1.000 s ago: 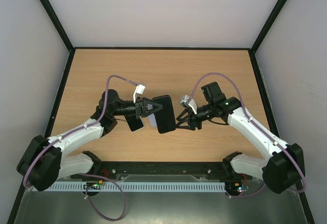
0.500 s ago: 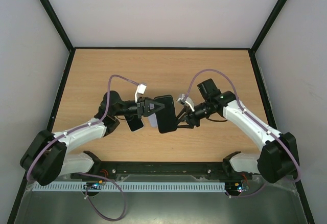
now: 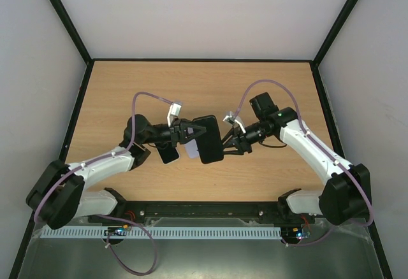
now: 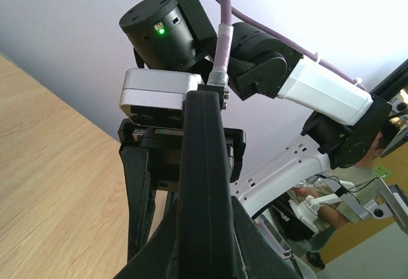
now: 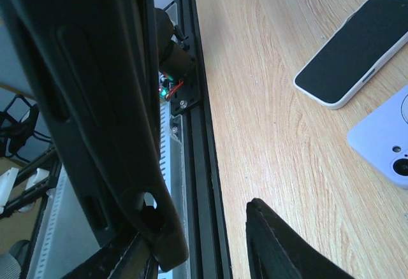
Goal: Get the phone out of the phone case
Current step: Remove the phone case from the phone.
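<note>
From above, my left claw [image 3: 183, 132] pinches the black phone case [image 3: 207, 140] clear of the bench [image 3: 268, 94], so that my right claw [image 3: 225, 141] can work the case's opposite edge.

Left wrist: the case stands edge-on, clamped between my fingers [image 4: 153, 267].

Right wrist: my right claw is partly open, with the case just inside it. A white-rimmed phone [image 5: 350, 53] lies on the bench beyond the case. I cannot tell whether the case holds a phone.

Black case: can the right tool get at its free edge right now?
Probably yes. The right tool stands open at the facing edge of the black case, with nothing between them; the left tool grips only the opposite side.
</note>
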You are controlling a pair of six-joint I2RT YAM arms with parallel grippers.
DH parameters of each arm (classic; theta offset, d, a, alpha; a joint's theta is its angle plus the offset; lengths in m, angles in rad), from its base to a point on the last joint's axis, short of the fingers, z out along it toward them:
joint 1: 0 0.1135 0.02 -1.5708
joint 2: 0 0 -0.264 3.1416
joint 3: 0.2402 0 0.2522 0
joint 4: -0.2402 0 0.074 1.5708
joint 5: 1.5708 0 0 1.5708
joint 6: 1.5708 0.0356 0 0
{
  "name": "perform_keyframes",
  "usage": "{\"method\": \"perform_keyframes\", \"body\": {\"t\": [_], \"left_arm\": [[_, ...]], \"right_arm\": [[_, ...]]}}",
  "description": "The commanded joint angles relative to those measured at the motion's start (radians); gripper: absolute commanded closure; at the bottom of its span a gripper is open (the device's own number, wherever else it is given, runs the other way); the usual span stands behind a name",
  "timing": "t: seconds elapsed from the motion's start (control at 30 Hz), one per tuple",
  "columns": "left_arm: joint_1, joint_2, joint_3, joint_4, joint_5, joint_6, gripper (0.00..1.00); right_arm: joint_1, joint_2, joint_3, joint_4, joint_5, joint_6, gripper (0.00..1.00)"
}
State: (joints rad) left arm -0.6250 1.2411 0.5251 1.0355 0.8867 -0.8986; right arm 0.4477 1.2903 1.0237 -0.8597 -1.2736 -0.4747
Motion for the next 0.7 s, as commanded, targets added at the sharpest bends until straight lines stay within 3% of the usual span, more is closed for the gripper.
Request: {"method": "perform_keyframes", "body": {"t": [0.0, 0.13, 0.27, 0.43, 0.6, 0.67], "left_arm": [[-0.035, 0.061, 0.018, -0.037, 0.049, 0.018, 0.98], [-0.047, 0.092, 0.034, -0.08, 0.06, 0.044, 0.98], [-0.063, 0.102, 0.048, -0.137, 0.048, 0.089, 0.98], [-0.063, 0.107, 0.055, -0.163, 0.04, 0.105, 0.98], [-0.031, 0.124, 0.087, -0.194, 0.018, 0.118, 0.98], [-0.012, 0.149, 0.108, -0.199, 0.011, 0.122, 0.98]], "right_arm": [[0.006, -0.014, 0.07, 0.082, -0.143, 0.022, 0.63], [0.006, -0.031, 0.089, 0.143, -0.145, 0.088, 0.62], [0.005, -0.069, 0.074, 0.333, -0.157, 0.29, 0.62], [0.003, -0.129, -0.004, 0.589, -0.187, 0.527, 0.8], [0.002, -0.164, -0.057, 0.571, -0.163, 0.524, 0.98], [0.002, -0.174, -0.085, 0.545, -0.13, 0.515, 0.98]]}}
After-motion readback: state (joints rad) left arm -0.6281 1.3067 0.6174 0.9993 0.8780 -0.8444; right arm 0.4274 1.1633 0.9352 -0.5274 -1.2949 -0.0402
